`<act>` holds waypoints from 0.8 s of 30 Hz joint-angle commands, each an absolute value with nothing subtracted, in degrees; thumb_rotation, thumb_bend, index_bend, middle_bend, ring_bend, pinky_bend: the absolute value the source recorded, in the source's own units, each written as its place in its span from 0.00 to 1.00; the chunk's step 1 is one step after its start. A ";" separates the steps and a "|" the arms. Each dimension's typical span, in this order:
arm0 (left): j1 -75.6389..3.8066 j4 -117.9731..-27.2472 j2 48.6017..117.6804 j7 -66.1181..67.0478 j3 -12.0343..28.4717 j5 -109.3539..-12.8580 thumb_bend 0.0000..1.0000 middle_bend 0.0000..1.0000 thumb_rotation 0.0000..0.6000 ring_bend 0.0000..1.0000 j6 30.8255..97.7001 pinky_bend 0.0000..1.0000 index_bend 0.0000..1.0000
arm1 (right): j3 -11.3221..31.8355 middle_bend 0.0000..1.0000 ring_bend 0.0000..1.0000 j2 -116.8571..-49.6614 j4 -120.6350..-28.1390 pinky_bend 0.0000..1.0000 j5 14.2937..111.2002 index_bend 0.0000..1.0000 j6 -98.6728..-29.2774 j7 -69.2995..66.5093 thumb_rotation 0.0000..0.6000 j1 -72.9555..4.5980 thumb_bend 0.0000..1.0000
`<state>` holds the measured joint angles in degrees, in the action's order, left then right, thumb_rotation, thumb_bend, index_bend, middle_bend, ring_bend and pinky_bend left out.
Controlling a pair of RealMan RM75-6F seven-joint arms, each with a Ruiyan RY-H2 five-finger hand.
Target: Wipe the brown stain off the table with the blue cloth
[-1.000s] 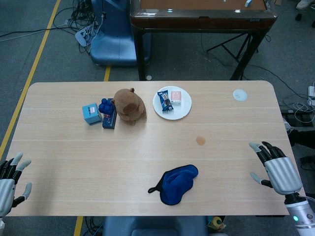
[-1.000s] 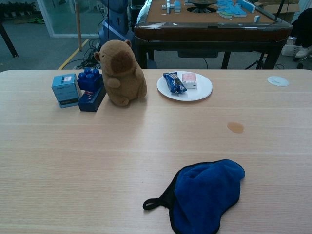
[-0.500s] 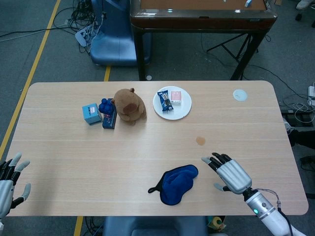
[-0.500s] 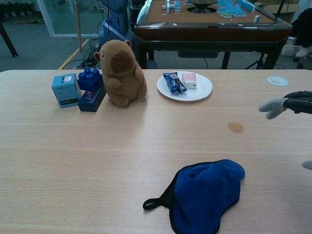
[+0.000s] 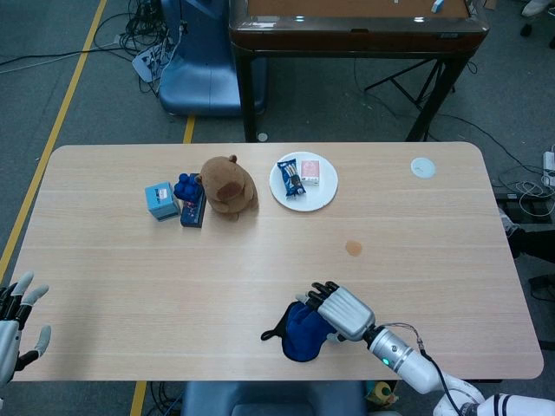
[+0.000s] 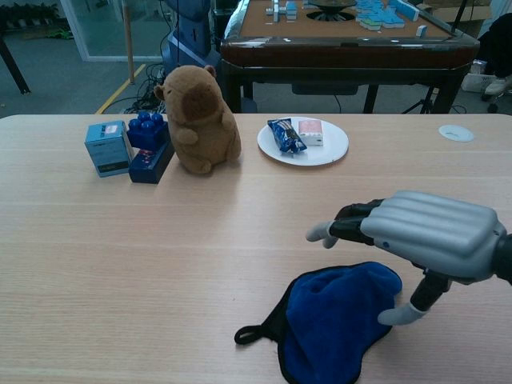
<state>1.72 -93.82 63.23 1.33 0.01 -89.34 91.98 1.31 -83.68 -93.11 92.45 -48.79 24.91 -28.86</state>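
The blue cloth (image 5: 297, 336) lies crumpled near the table's front edge, its black loop pointing left; the chest view shows the blue cloth (image 6: 332, 320) low in the middle. My right hand (image 5: 341, 310) hovers over the cloth's right end, fingers spread, holding nothing. In the chest view this right hand (image 6: 424, 232) fills the right side, with the thumb hanging down beside the cloth. The brown stain (image 5: 353, 248) is a small spot further back from the cloth; the chest view has it hidden behind the hand. My left hand (image 5: 13, 325) is open off the table's front left corner.
A capybara plush (image 5: 229, 185) sits at the back left beside blue blocks (image 5: 189, 198) and a teal box (image 5: 161, 200). A white plate (image 5: 323, 198) with two snack packets stands behind the stain. A white disc (image 5: 422, 167) lies at the back right.
My right hand has swept left from the table's right edge to above the cloth's right end. The left hand has barely moved. The cloth lies as before.
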 commanded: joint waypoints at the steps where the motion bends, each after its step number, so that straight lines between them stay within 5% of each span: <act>1: 1.84 -93.99 63.06 1.38 0.07 -89.24 0.41 0.02 1.00 0.06 92.16 0.03 0.17 | 1.82 0.24 0.15 -86.10 -91.45 0.25 90.91 0.14 -46.78 26.73 1.00 -30.70 0.21; 6: 2.14 -94.15 62.78 1.25 0.03 -89.12 0.41 0.02 1.00 0.05 92.40 0.03 0.17 | 2.45 0.26 0.19 -89.69 -88.68 0.30 88.10 0.20 -44.08 28.45 1.00 -33.12 0.29; 16: 2.91 -93.75 62.43 0.18 0.18 -88.53 0.41 0.02 1.00 0.05 93.20 0.03 0.17 | 2.19 0.50 0.49 -93.02 -84.74 0.71 86.20 0.56 -42.97 30.54 1.00 -36.18 0.53; 24: 2.86 -93.30 62.49 -0.21 0.15 -88.69 0.41 0.02 1.00 0.05 92.89 0.03 0.17 | 5.71 0.57 0.58 -89.99 -84.23 0.80 85.05 0.67 -49.26 26.67 1.00 -36.08 0.59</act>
